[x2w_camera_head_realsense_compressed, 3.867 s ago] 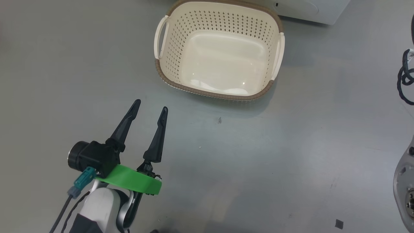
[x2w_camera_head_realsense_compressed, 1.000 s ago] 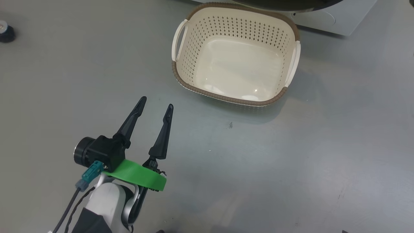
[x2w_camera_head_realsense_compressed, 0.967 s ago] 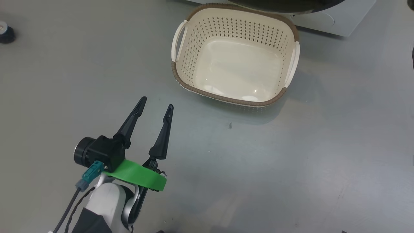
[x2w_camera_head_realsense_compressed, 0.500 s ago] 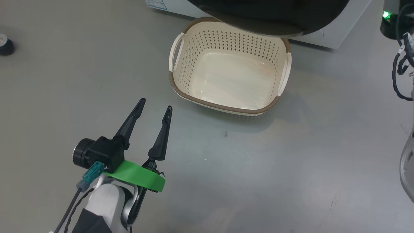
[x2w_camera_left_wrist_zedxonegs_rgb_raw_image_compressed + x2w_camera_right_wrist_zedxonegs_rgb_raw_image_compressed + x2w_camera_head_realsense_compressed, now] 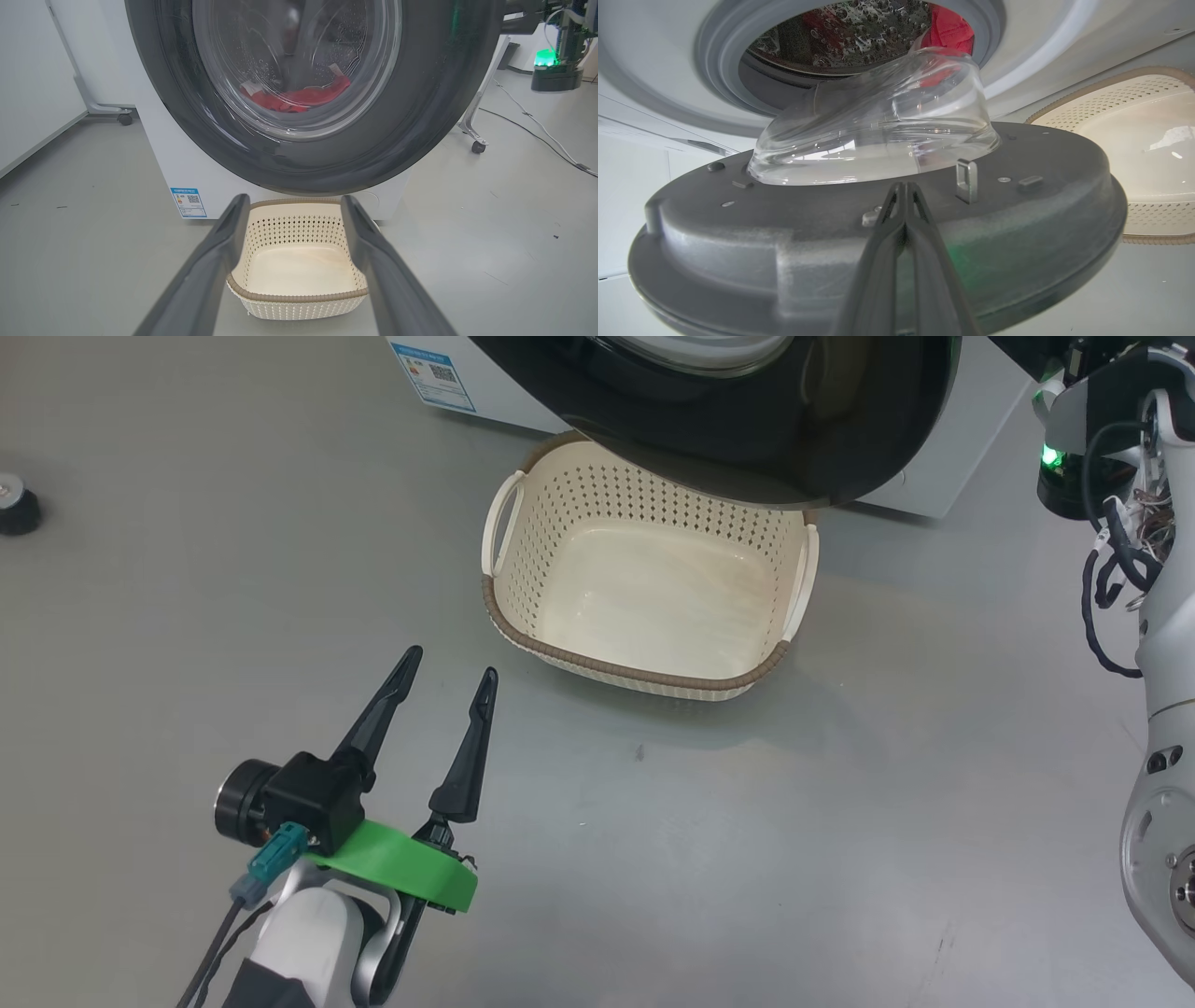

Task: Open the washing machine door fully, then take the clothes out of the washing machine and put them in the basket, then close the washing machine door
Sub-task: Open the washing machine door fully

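change: washing machine door (image 5: 747, 429) now overhangs the basket (image 5: 635, 674) more than a second ago; part open | right gripper (image 5: 903, 186): shut, empty, at door's inner face | left gripper (image 5: 449, 664): spread wide, empty | clothes (image 5: 299, 98): in drum; opening unfinished

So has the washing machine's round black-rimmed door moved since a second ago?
Yes. The round black-rimmed door has swung out toward the robot, now overhanging the cream perforated basket's far rim.

Head cam down; basket (image 5: 644, 678) prob. shared.
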Motion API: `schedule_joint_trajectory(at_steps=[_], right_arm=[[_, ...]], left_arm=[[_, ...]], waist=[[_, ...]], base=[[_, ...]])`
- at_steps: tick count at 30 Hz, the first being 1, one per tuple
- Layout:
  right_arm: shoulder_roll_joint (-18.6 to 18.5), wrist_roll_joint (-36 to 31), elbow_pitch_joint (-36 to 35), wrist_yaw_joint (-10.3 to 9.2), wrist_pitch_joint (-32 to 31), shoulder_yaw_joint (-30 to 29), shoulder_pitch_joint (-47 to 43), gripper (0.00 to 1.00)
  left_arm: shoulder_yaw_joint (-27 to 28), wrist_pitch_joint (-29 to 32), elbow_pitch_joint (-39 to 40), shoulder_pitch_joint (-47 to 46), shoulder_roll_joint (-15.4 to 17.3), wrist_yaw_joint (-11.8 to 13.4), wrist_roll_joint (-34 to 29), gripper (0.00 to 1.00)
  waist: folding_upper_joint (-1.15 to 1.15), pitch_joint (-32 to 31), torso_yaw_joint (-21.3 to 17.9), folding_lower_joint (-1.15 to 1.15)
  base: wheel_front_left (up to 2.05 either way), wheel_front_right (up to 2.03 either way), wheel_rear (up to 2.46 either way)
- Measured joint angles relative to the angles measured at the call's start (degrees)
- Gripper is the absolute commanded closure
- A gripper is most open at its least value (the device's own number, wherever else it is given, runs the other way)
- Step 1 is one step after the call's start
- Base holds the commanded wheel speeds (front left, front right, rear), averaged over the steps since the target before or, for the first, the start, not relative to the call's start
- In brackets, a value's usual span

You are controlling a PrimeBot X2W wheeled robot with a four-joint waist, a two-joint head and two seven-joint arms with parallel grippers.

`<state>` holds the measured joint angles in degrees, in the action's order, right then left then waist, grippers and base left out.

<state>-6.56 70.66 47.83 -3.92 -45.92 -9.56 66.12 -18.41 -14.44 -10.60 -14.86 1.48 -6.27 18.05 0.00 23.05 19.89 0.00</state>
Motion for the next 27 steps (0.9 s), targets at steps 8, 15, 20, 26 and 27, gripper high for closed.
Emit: schedule_joint_trajectory(at_steps=[8,15,20,26,27], right_arm=[[0.30,0.09,-0.24,0.38,-0.13,0.38,-0.57,1.00],[-1.44,-5.11,-3.11,5.65,4.80,3.38,-1.02,1.00],[-3.16,-10.80,-5.78,9.91,9.33,7.01,-1.54,1.00],[-7.46,-21.48,-9.85,11.16,16.99,13.58,-5.29,1.00],[-7.39,-22.32,-10.55,11.16,18.05,14.33,-5.77,1.00]], left_arm=[[0.05,0.00,0.08,0.93,0.03,0.18,-0.23,0.00],[0.91,0.00,0.25,0.96,0.02,0.47,-0.49,0.00],[2.59,0.00,0.38,1.01,0.07,0.69,-0.59,0.00],[3.79,0.00,0.60,1.08,0.08,0.77,-1.69,0.00],[4.02,0.00,0.64,1.09,0.07,0.87,-1.87,0.00]], waist=[[0.00,-0.81,-0.35,0.00],[0.00,-1.50,-0.68,0.00],[0.00,-2.24,-1.36,0.00],[0.00,-3.43,-2.48,0.00],[0.00,-3.62,-2.74,0.00]], base=[[0.00,0.00,0.00],[0.00,0.00,0.00],[0.00,0.00,0.00],[0.00,0.00,0.00],[0.00,0.00,0.00]])
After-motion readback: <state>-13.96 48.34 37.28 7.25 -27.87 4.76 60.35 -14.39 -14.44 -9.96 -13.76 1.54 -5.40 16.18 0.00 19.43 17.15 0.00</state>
